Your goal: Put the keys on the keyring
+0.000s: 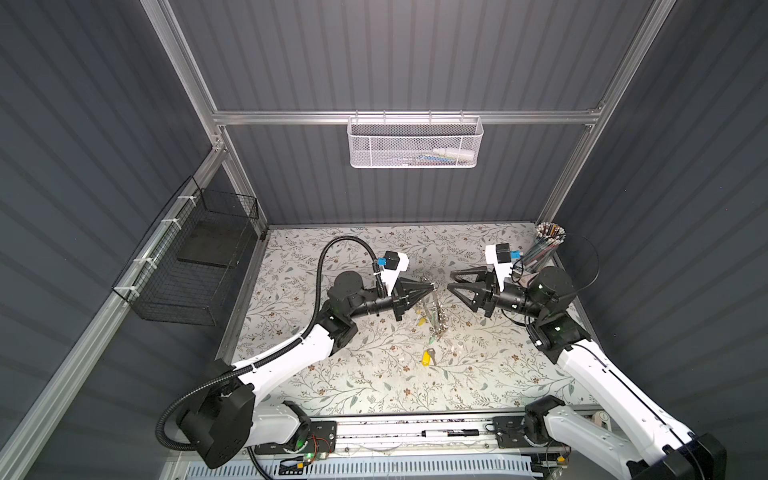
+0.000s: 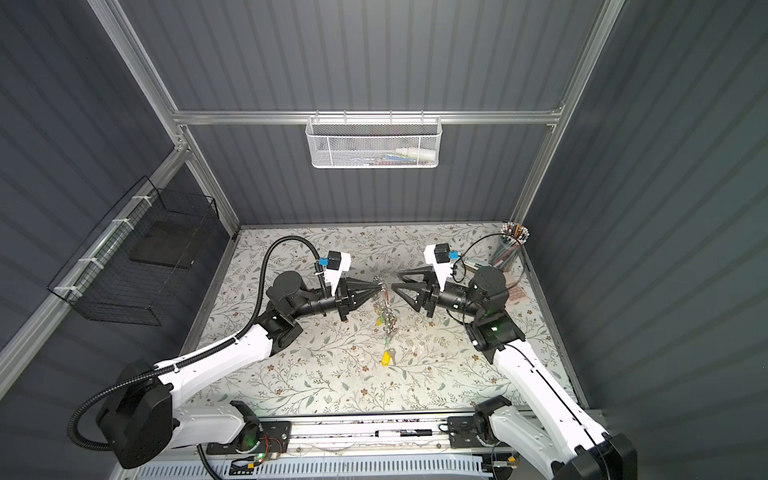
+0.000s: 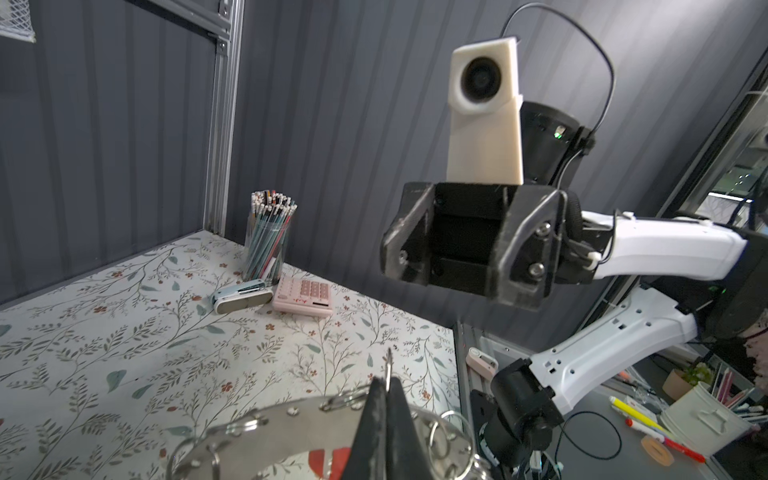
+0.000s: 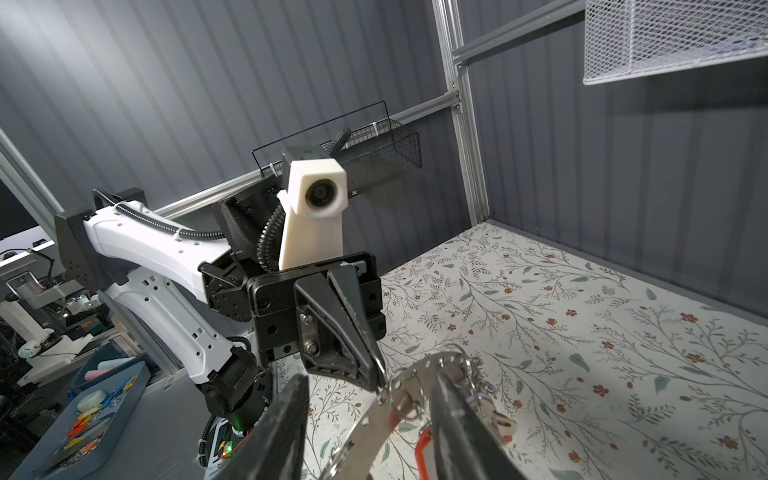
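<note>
- Left gripper (image 1: 432, 286) has its jaws pressed tight together, pinching the keyring (image 1: 435, 309) at its upper rim. The left wrist view shows the two tips clamped with a thin wire ring poking out between them.
- The keyring is held up over the middle of the floral table (image 1: 332, 374), tilted, with its load of small split rings (image 3: 249, 426) dangling below. Whether the lowest of them touch the table, I can't tell.
- Right gripper (image 1: 450, 281) sits just beside the keyring, on the side opposite the left gripper, with its jaws spread. In both top views its tips point straight at the top of the keyring.
- From the right wrist view, the keyring's flat grey arc runs up between the spread fingers (image 4: 286, 415). I can't tell whether either one is touching the metal.
- A red-tagged key (image 4: 424, 451) hangs from the keyring, right next to one of those fingers.
- A yellow-tagged key (image 1: 427, 357) lies flat on the table, near the keyring on the side towards the arm bases, and neither gripper touches it.
- The pencil cup (image 1: 544, 249) stands well apart from the keyring, in the back corner behind the right gripper.
</note>
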